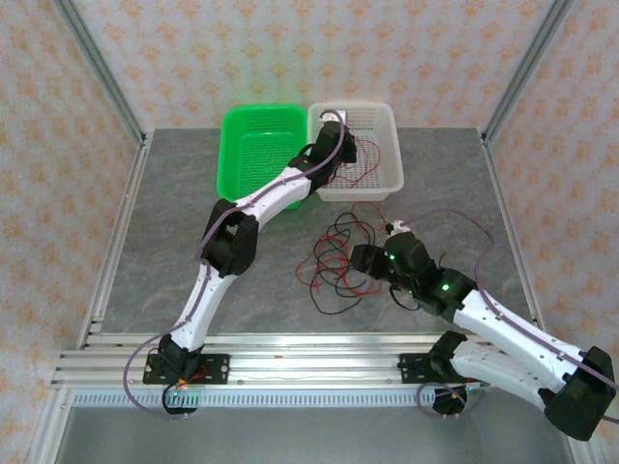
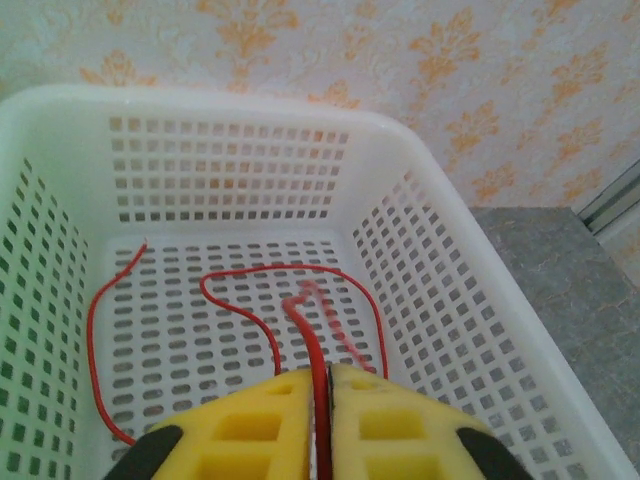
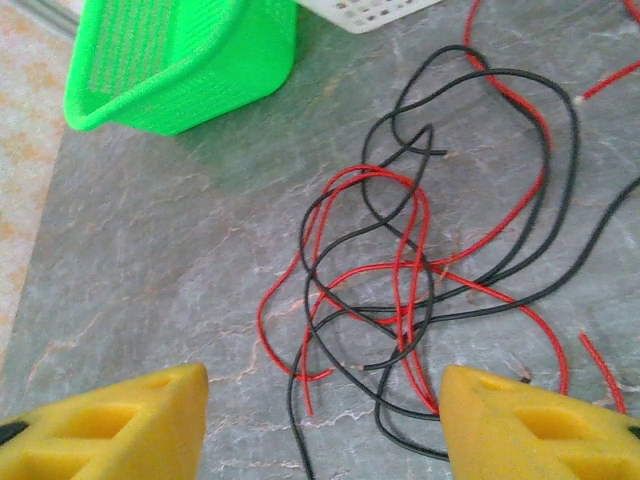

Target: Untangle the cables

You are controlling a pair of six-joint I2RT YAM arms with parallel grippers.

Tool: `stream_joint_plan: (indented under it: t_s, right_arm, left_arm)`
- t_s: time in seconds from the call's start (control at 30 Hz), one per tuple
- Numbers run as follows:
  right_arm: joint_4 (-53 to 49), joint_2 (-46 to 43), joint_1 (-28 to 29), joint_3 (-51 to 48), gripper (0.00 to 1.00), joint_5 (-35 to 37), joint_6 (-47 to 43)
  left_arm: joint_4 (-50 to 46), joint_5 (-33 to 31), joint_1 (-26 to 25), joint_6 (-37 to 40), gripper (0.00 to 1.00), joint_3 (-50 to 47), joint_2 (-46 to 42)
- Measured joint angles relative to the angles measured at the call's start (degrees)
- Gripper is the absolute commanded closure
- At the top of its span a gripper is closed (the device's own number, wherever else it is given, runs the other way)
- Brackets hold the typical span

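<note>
A tangle of thin red and black cables [image 1: 338,266] lies on the grey table in front of the baskets. In the right wrist view the red cables [image 3: 268,300] and black cables [image 3: 572,150] loop over one another. My right gripper [image 3: 322,388] hovers open well above the right side of the tangle, with nothing between its yellow fingers [image 3: 120,420]. My left gripper [image 1: 336,145] reaches into the white basket [image 1: 387,174]. Its jaws [image 2: 322,372] are pressed on a single red cable [image 2: 308,335], whose free end curls over the basket floor [image 2: 200,340].
A green basket [image 1: 256,145] stands beside the white one at the back of the table, also at the top left of the right wrist view [image 3: 180,60]. Metal frame posts edge the table left and right. Bare grey surface [image 1: 174,222] spreads left of the tangle.
</note>
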Motion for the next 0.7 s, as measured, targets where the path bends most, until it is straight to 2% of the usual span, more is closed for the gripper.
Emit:
stream_joint_plan:
  t_s: [0.17,0.4,0.57,0.7]
  right_arm:
    - [-2.1,0.0,-0.7,0.0,0.39,2.9,3.0]
    - [-4.0,0.1,-3.5,0.0,0.41,4.6,5.8]
    - [-4.5,1.5,-6.7,0.0,0.43,4.6,6.2]
    - [-4.5,3.4,-10.1,-0.2,0.43,4.5,6.0]
  left_arm:
    - [-1.0,0.0,0.0,-0.6,0.54,0.0,0.3]
    - [-3.3,0.0,0.0,-0.5,0.34,0.1,0.5]
    - [-4.8,0.0,-0.1,0.5,0.27,-0.3,-0.6]
    - [-6.1,0.0,-0.5,1.7,0.26,-4.6,-6.8]
